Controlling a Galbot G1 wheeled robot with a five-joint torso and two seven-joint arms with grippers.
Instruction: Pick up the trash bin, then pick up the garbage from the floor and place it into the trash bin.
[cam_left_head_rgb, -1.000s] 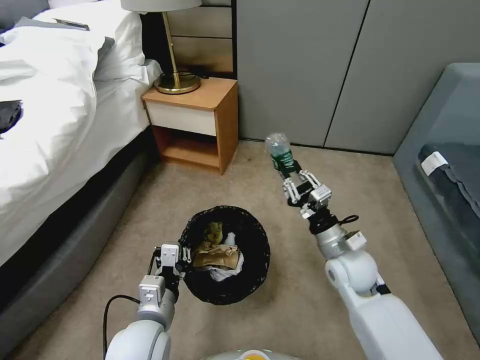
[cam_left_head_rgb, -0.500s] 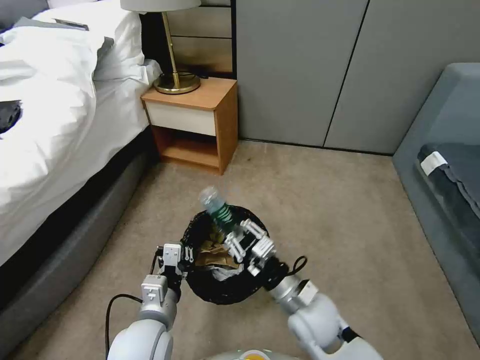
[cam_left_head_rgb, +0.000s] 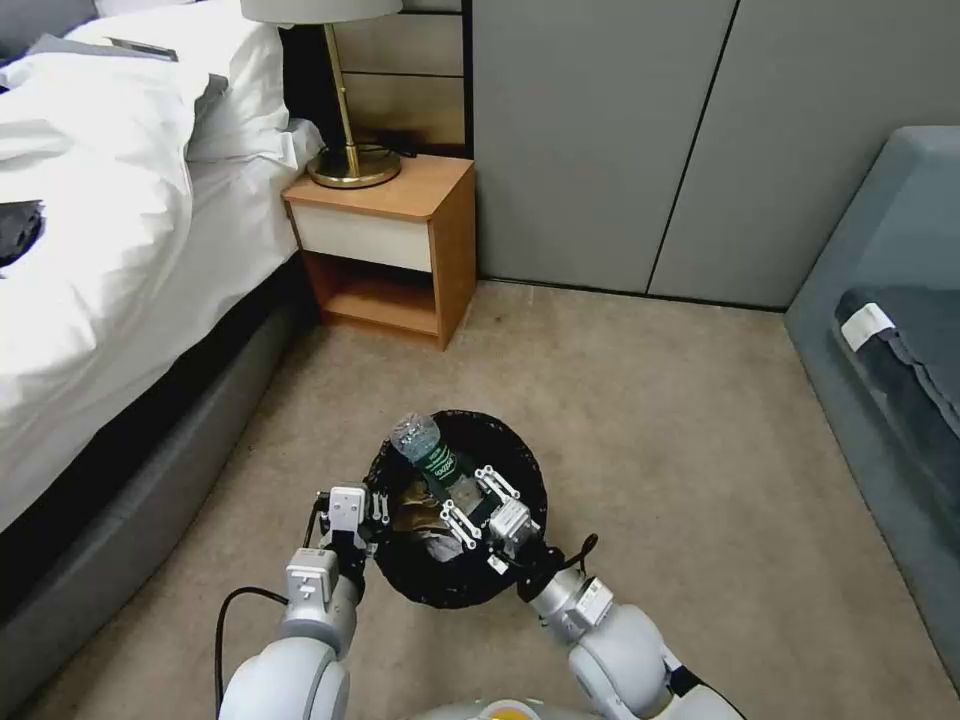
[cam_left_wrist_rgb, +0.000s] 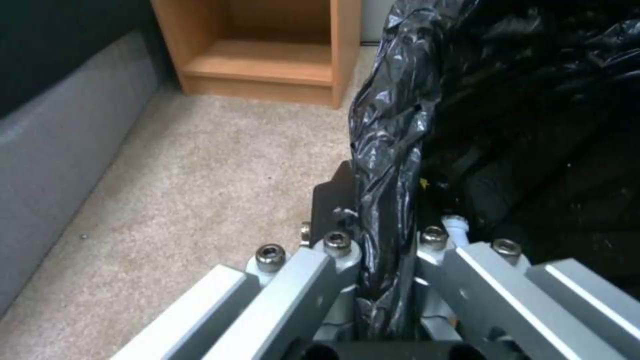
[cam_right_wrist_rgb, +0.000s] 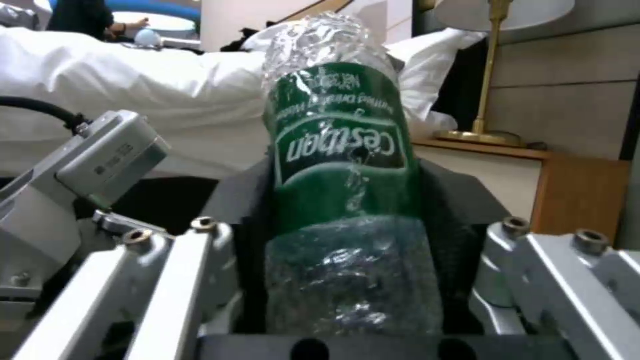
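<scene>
- The right gripper (cam_left_head_rgb: 467, 497) has its jaws closed on a clear bottle (cam_left_head_rgb: 428, 455), held over the bin's open mouth, base end pointing away from the robot.
- The green label reads "cestbon", seen upside down in the right wrist view (cam_right_wrist_rgb: 340, 145); the smaller print is too fine to read.
- The left gripper (cam_left_wrist_rgb: 387, 235) pinches the bin (cam_left_head_rgb: 460, 590) by its left rim, jaws closed on the black bag (cam_left_wrist_rgb: 393, 125).
- Brown paper (cam_left_head_rgb: 415, 515) and white tissue lie inside, partly hidden.
- Open carpet (cam_left_head_rgb: 680, 420) surrounds the bin; the bed (cam_left_head_rgb: 120, 260) and nightstand (cam_left_head_rgb: 400, 240) stand apart from it.
</scene>
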